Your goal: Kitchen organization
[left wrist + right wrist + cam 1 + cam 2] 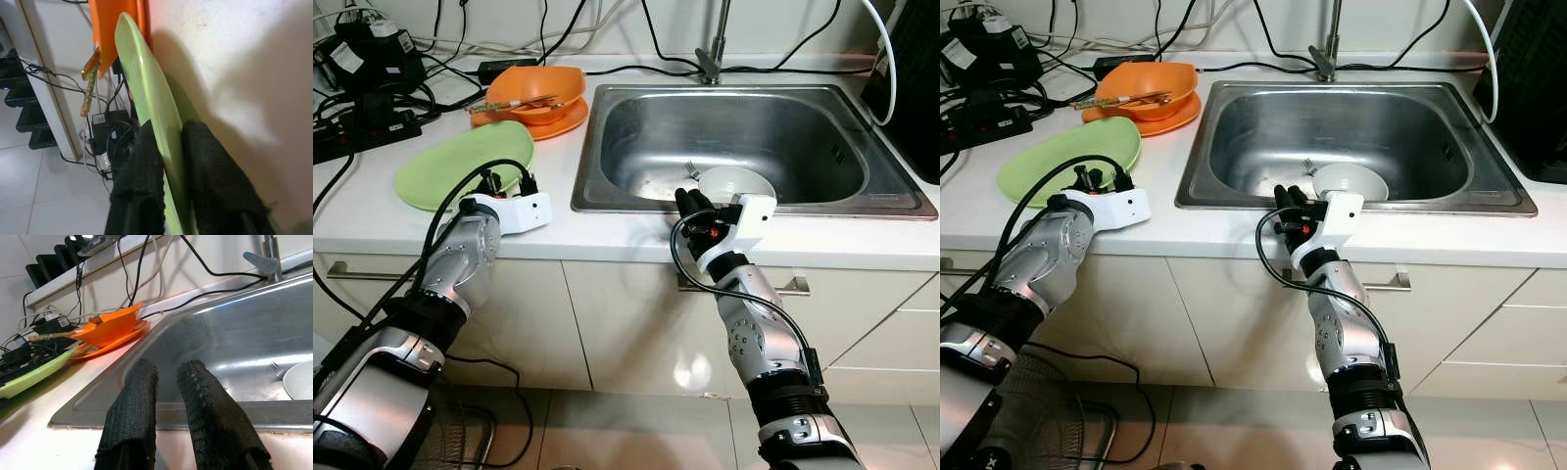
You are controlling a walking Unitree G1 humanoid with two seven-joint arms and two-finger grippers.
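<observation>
- Left eye view: we see a white bench [607, 240] with a steel sink [744, 147] set into it. On the bench beside the sink lies a green plate [450, 166], and behind it an orange bowl [540, 93] stands on an orange plate [558, 122], with chopsticks [514, 102] laid across the bowl. Our left gripper [504, 182] is at the near rim of the green plate. Our right gripper [690, 201] is at the sink's front edge, just beside a white bowl [734, 182] that lies in the basin with a fork [693, 168] next to it. A power strip [362, 127] and black cables sit at the far left of the bench.
- Right eye view: we see the same scene; the faucet [1324, 54] rises behind the sink, and cabinet doors [1234, 313] run below the bench.
- Left wrist view: our two black fingers [142, 166] are clamped on the green plate's rim, one on each face of it. The orange bowl and the chopsticks show beyond.
- Right wrist view: our fingers [137, 401] stand slightly apart and hold nothing, poised over the sink's front rim. The fork's tines and the white bowl's edge show in the basin, well apart from the fingers.
</observation>
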